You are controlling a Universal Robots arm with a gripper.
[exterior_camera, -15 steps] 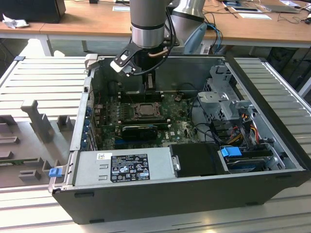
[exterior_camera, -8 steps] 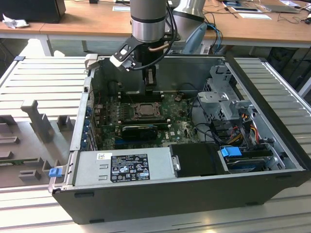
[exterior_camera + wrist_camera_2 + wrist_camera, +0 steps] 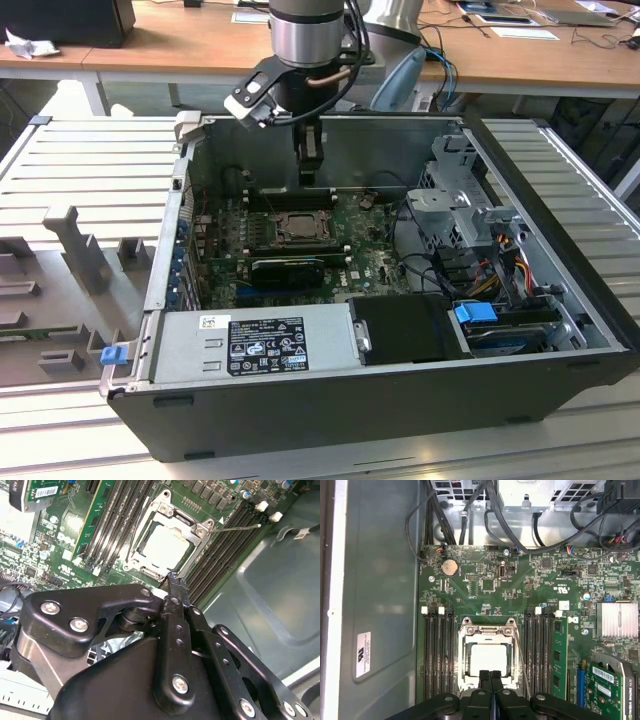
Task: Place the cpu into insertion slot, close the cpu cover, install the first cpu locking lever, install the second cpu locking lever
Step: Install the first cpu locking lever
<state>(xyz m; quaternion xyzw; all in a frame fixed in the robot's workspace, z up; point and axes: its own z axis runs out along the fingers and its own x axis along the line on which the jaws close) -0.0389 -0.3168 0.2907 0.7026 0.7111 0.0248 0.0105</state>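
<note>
The cpu [image 3: 489, 656] [image 3: 165, 545] lies flat in the socket [image 3: 300, 228] on the motherboard. The silvery cpu cover [image 3: 487, 630] [image 3: 173, 513] lies down around the cpu, whose pale top shows through the cover's open centre. A thin wire locking lever [image 3: 522, 665] [image 3: 235, 528] stands out along one side of the socket, away from the frame. My gripper [image 3: 308, 178] [image 3: 490, 675] [image 3: 173, 579] hangs just above the socket's edge. Its two black fingers are pressed together with nothing between them.
Rows of memory slots [image 3: 436, 655] flank the socket on both sides. The case wall [image 3: 390, 150], a drive cage [image 3: 460, 205], cables [image 3: 470, 525] and the power supply [image 3: 250, 345] ring the board. A green card [image 3: 612, 690] sits beside the slots.
</note>
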